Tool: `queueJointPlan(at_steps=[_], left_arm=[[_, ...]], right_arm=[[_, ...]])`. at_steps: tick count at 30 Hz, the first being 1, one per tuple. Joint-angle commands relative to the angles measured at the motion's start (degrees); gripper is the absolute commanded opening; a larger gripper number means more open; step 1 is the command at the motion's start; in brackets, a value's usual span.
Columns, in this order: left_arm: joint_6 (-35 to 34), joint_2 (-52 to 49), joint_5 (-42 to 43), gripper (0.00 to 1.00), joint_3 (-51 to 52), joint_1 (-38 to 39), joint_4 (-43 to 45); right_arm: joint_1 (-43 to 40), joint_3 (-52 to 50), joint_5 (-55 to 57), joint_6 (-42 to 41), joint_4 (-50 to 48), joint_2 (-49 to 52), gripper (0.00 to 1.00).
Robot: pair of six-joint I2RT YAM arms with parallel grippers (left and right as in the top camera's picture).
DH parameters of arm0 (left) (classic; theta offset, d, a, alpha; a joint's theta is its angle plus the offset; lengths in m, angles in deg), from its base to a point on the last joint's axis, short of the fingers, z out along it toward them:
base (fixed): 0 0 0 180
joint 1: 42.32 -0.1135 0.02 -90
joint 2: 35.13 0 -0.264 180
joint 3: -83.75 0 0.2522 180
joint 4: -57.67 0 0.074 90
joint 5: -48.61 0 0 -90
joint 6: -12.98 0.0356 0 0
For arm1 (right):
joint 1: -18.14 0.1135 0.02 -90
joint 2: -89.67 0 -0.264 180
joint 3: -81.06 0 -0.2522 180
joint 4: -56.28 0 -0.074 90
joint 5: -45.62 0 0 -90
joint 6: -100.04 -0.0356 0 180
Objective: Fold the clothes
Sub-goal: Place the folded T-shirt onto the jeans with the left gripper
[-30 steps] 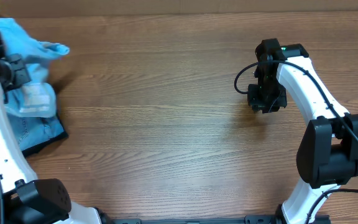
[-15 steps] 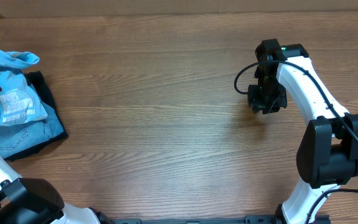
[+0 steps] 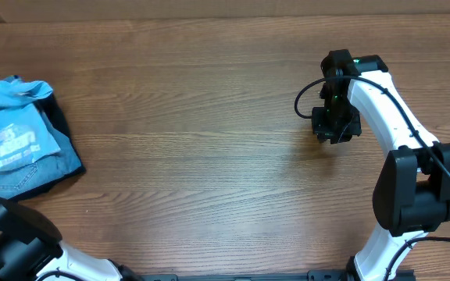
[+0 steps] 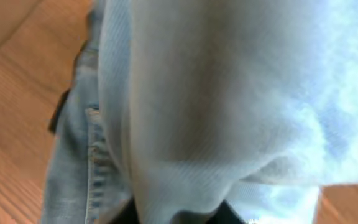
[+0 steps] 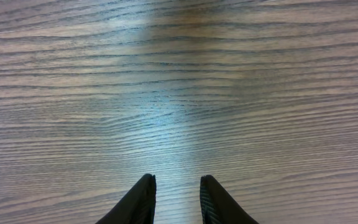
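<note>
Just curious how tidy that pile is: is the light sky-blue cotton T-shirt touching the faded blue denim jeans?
Touching. The overhead view shows the light sky-blue cotton T-shirt lying on the faded blue denim jeans, overlapping them with no gap.

surface: brown wood-grain table (image 3: 209,156) | far left: black garment (image 3: 57,125) on the wood, denim jeans (image 3: 30,176) atop it

The table (image 3: 194,140) was brown wood grain, smooth, with a dull sheen that caught a pale glare. The T-shirt (image 4: 229,93) was soft, fine-ribbed knit cloth, matt. The jeans (image 4: 73,168) were coarser woven denim with a raised stitched seam. The black garment (image 3: 55,119) looked like matt cloth. The right arm (image 3: 389,101) had glossy white plastic shells and matt black joints. The right gripper (image 5: 178,182) had smooth black fingers (image 5: 143,199).
</note>
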Motion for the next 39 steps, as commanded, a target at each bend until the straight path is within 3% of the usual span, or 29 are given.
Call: queueJointPlan(at_steps=[1, 4, 6, 9, 11, 16, 18, 20, 23, 29, 39], left_arm=[[-4.00, -1.40, -0.85, 0.47, 0.04, -4.24, -0.07], [-7.61, -1.66, -0.79, 0.72, 0.04, -6.88, -0.50], [-8.85, -1.66, 2.82, 0.73, 0.04, -8.57, -0.74], [-4.70, -1.64, 16.46, 0.60, -0.22, -9.77, -0.04], [-2.05, -1.16, 21.49, 0.59, -1.09, -9.70, -0.04], [-0.63, 4.48, 24.57, 0.58, -4.13, -9.70, 0.02], [-0.66, 7.67, 26.62, 0.52, -5.20, -9.66, 0.02], [-0.44, 10.29, 29.24, 0.40, -5.42, -8.79, 0.00], [0.44, 10.16, 27.45, 0.05, -5.11, -4.57, -0.48], [0.42, 1.62, 13.60, 0.04, -4.61, 3.93, -1.86], [-1.14, -9.31, 7.45, 0.04, -4.61, 4.66, -1.68]], right_arm=[[0.07, 0.63, -0.07, 0.17, -0.13, -1.88, 0.28], [0.07, 0.63, -0.07, 0.20, 0.28, -1.88, 0.28], [0.07, 0.63, -0.07, 0.20, 0.26, -1.88, 0.28], [0.07, 0.63, -0.07, 0.17, 0.09, -1.88, 0.27], [0.07, 0.63, -0.07, 0.20, 0.07, -1.88, 0.28], [0.07, 0.63, -0.07, 0.20, -0.04, -1.88, 0.28], [0.07, 0.61, -0.07, 0.20, -0.39, -1.88, 0.28], [0.07, 0.63, -0.07, 0.17, -0.83, -1.88, 0.28], [0.07, 0.63, -0.07, 0.20, -0.98, -1.88, 0.28], [0.07, 0.63, -0.07, 0.20, -0.11, -1.88, 0.28], [0.07, 0.63, -0.04, 0.20, 0.46, -1.88, 0.28]])
